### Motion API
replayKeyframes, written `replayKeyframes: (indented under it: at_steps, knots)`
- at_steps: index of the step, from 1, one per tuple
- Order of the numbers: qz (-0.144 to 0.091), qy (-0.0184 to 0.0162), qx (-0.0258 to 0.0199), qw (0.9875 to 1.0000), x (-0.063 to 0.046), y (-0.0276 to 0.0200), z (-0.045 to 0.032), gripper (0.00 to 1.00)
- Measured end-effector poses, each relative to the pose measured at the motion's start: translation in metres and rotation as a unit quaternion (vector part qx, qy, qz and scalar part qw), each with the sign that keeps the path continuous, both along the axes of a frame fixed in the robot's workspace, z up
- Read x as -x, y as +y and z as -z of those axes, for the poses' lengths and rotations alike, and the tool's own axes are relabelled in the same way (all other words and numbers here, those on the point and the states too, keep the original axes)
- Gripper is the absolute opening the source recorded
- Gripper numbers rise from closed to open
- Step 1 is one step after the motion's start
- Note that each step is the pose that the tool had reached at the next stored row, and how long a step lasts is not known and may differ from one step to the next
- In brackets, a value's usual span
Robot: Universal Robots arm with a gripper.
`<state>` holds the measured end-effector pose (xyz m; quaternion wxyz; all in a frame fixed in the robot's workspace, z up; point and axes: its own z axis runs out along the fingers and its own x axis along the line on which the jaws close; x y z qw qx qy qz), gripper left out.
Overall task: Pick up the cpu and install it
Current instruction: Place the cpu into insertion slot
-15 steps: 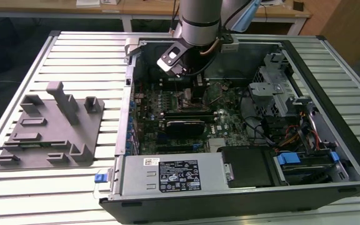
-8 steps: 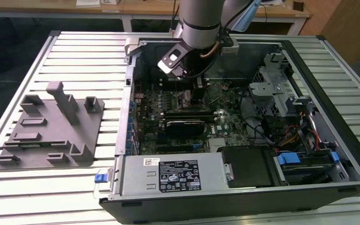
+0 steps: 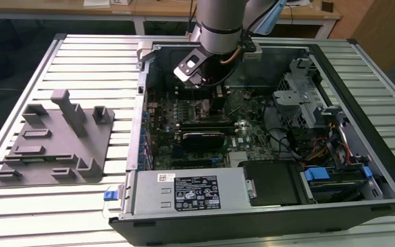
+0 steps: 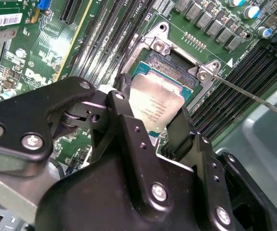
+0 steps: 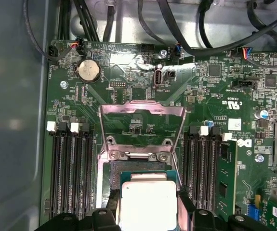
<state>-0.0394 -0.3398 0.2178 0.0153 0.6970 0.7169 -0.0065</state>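
Observation:
The cpu (image 4: 158, 101) is a flat square chip with a silvery top and a thin greenish rim. It sits between the two black fingers (image 4: 125, 98) of my gripper (image 4: 152, 111), which is shut on its opposite edges. It hangs just over the open motherboard socket (image 4: 169, 61), slightly tilted. In the first wrist view the cpu (image 5: 149, 204) covers most of the socket (image 5: 137, 171), and the metal load plate (image 5: 142, 111) is folded back open. In the exterior view my gripper (image 3: 208, 98) reaches down into the open computer case (image 3: 324, 56), over the motherboard.
The thin socket lever (image 4: 246, 92) sticks out beside the socket. Memory slots (image 5: 72, 168) flank it on both sides. A power supply (image 3: 191, 190) and a drive cage (image 3: 307, 103) crowd the case. A grey fixture (image 3: 53, 139) lies on the table at the exterior view's left.

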Motion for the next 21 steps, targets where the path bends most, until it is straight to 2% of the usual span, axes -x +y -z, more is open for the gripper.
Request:
replayKeyframes:
  at_steps: [6,21]
  knots:
    - [-0.004,-0.0001,-0.0001,1.0000,0.000,0.0023,0.0015,0.55]
    - [-0.004,0.0006,0.0000,1.0000,0.000,0.0027,0.0131,0.55]
